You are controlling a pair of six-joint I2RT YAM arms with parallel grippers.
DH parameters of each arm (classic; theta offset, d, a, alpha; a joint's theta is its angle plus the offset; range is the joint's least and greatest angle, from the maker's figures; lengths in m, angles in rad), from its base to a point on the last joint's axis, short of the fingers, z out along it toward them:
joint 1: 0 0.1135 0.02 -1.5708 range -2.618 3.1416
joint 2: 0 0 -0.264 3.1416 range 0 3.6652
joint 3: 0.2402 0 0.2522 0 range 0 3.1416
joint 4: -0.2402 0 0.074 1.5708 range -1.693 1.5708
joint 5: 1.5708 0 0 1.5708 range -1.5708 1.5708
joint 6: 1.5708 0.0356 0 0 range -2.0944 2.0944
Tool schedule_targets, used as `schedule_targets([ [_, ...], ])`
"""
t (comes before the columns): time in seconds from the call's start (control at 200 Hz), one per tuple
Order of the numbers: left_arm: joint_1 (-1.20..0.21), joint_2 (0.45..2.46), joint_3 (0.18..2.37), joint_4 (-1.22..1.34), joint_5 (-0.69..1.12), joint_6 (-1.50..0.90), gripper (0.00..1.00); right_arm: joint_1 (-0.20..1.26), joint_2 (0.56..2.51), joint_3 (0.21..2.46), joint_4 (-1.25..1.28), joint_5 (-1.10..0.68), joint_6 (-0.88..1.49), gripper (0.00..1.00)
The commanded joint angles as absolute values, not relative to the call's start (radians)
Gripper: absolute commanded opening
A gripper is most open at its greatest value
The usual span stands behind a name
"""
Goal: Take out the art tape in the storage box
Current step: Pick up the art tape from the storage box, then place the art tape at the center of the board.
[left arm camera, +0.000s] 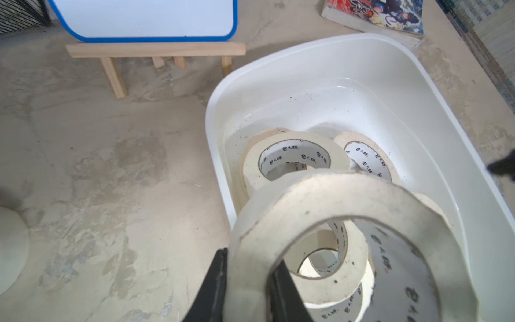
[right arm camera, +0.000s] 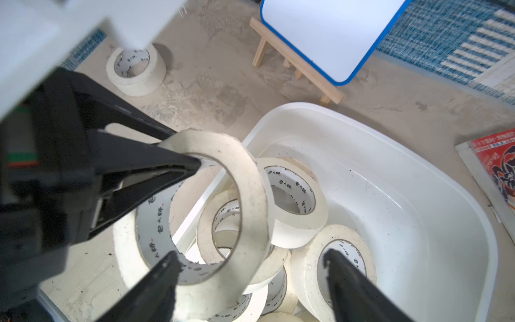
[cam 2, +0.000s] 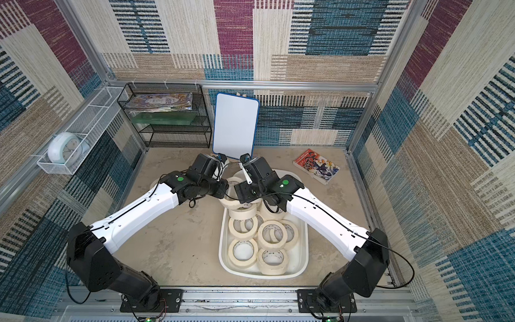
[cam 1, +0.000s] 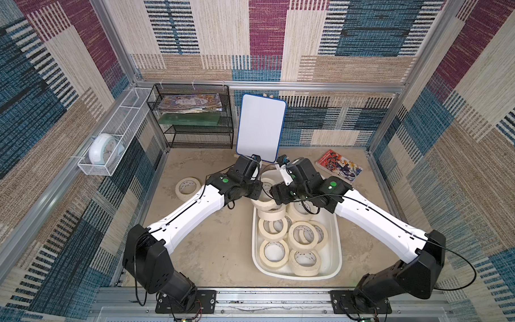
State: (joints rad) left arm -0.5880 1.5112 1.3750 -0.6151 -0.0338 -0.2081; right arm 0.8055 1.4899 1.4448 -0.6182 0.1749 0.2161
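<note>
1. The art tape rolls (cam 1: pixel 303 235) were wide cream-coloured rings with white cores bearing small dark print. The held roll (left arm camera: pixel 334 195) showed a grubby, speckled side face and a slightly uneven edge.
2. The left end effector (left arm camera: pixel 250 259) was clamped on the held roll's wall, with one black finger inside the ring and one outside.
3. That roll hung tilted above the others, straddling the rim of the storage box (right arm camera: pixel 362 120) on the left arm's side.
4. The right end effector (right arm camera: pixel 250 255) stood wide open and gripped nothing. The lower part of the held roll lay between its fingers: one finger was just beside the ring's wall, and the other was well apart from it, over a roll in the box.
5. The storage box, a shallow white tub on the worktop (cam 1: pixel 217 254), held several rolls. Some lay flat and some leaned on their neighbours, crowded from its middle to its near end. Its far end was bare white floor flecked with dark specks.
6. A loose roll (cam 1: pixel 188 188) lay on the worktop outside the box, beside the left arm.
7. At the back, the black mesh rack (cam 1: pixel 193 121) held magazines on its upper shelf. The white wire basket (cam 1: pixel 125 118) on the left wall held a pale blue clock (cam 1: pixel 103 152).
</note>
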Motion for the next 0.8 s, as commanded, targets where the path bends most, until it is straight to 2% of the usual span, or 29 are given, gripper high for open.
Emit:
schedule_targets([
  [0.0, -0.562, 1.462, 1.367, -0.619, -0.081, -0.193, 0.0, 0.781, 1.436, 1.436, -0.565, 0.234, 0.258, 0.99],
  [0.13, -0.47, 1.413, 1.327, -0.622, -0.083, -0.187, 0.0, 0.72, 1.359, 1.409, -0.563, 0.26, 0.269, 0.99],
  [0.26, -0.309, 1.424, 1.306, -0.605, -0.044, -0.166, 0.0, 0.645, 1.315, 1.352, -0.581, 0.234, 0.256, 0.99],
  [0.381, -0.222, 1.514, 1.329, -0.602, -0.067, -0.128, 0.0, 0.609, 1.296, 1.281, -0.577, 0.203, 0.239, 0.99],
  [0.586, -0.111, 1.705, 1.341, -0.473, 0.04, -0.146, 0.0, 0.591, 1.299, 1.185, -0.556, 0.174, 0.219, 0.99],
  [0.796, -0.033, 1.936, 1.437, -0.457, 0.097, -0.142, 0.0, 0.572, 1.293, 1.142, -0.543, 0.155, 0.215, 0.99],
])
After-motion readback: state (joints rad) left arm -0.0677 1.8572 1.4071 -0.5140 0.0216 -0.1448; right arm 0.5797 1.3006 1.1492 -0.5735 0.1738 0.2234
